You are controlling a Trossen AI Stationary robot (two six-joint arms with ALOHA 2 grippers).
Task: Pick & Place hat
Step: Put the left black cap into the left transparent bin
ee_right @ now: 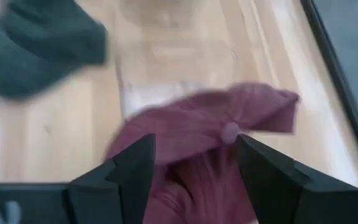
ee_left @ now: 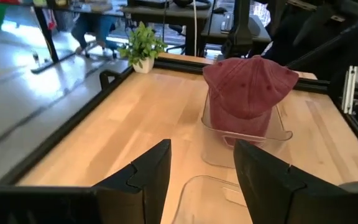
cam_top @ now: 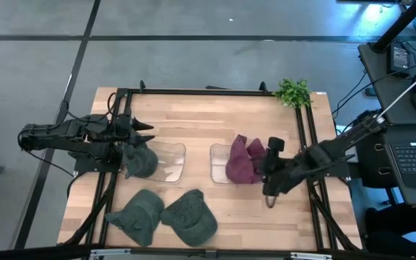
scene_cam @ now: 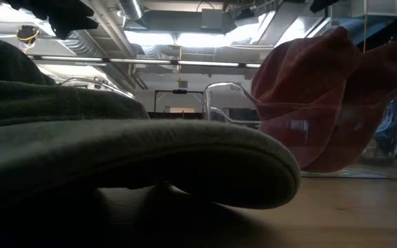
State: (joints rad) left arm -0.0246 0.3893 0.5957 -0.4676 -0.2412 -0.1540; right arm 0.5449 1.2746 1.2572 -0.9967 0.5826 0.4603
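Two maroon hats [cam_top: 243,160] [scene_cam: 322,96] [ee_left: 247,87] sit in the right clear container [cam_top: 217,165], one leaning against the other. A green hat [cam_top: 139,160] lies in the left clear container [cam_top: 172,162]. Two more green hats [cam_top: 137,217] [cam_top: 190,217] rest on the table near its near edge; one fills the low view [scene_cam: 116,151]. My right gripper [cam_top: 271,150] [ee_right: 194,140] is open at the right side of the maroon hats, its fingers above a crown [ee_right: 204,124]. My left gripper [cam_top: 149,132] [ee_left: 201,149] is open above the left container's far rim. My right gripper hangs open over the crown of a maroon hat [ee_right: 229,132], slanting down from the table's right side. Whether its fingers touch the cloth, I cannot tell. My left gripper touches nothing.
A small potted plant [cam_top: 293,92] [ee_left: 143,45] stands at the far right corner. Black frame rails [cam_top: 215,92] run along the table's edges. Bare wood [cam_top: 201,123] lies between the containers and the far rail. A desk with a laptop [cam_top: 414,155] is off the right side.
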